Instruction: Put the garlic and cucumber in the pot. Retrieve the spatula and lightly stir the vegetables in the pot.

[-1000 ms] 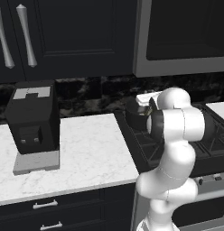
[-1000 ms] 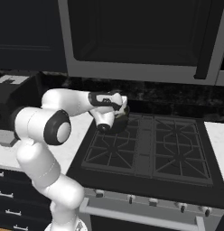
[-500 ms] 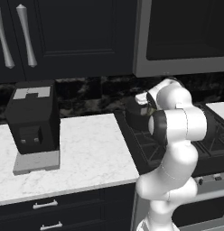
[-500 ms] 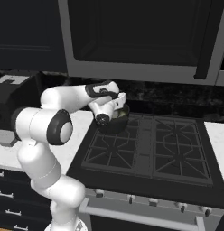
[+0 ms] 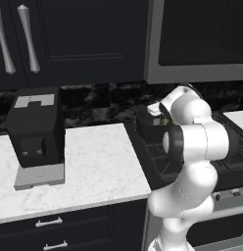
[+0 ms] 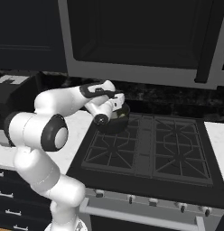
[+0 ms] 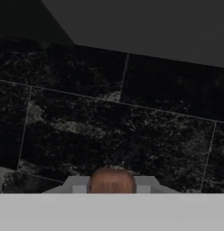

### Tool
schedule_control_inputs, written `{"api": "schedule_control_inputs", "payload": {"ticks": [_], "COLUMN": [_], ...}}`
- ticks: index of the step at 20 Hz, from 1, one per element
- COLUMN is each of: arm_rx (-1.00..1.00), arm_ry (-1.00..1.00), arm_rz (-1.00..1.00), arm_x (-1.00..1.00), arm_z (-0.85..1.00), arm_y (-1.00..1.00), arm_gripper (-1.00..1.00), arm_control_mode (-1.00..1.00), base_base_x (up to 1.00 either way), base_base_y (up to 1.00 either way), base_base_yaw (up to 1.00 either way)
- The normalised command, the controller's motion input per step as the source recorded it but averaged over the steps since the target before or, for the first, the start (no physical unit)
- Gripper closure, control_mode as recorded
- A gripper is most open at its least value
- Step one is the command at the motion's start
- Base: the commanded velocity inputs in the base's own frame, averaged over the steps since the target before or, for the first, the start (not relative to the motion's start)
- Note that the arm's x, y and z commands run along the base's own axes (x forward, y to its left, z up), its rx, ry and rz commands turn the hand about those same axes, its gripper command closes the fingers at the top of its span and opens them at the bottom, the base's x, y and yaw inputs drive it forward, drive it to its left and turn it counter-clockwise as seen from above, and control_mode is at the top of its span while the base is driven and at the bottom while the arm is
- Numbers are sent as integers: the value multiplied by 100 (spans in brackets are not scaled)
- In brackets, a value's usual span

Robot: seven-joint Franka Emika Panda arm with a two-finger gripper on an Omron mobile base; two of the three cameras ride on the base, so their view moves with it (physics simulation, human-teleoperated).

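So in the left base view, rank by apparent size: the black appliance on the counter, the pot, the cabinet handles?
1. Black appliance, clearly largest.
2. Pot, partly hidden by the arm.
3. Cabinet handles: long but thin, so smallest in area.

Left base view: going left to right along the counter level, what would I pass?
Boxy black appliance → bare white marble counter → dark pot on the stove → the robot's white arm.

round dark pot (image 6: 117,122) sits on the stove's rear-left burner; reddish-brown spatula handle end (image 7: 112,181) is clamped between the fingers.
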Motion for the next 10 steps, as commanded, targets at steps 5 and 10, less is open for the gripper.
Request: {"api": "schedule_control_inputs", "payload": {"ticks": [5, 10], "arm_rx": [4, 0], "arm_ry": [8, 13], "arm_rz": [4, 1], "arm_x": [-1, 46], "arm_z": [22, -9], "arm_y": [31, 0], "arm_gripper": [100, 100], "arm_control_mode": [-100, -100], "base_base_x": [0, 0], "base_base_y": [0, 0], "base_base_yaw": [0, 0]}}
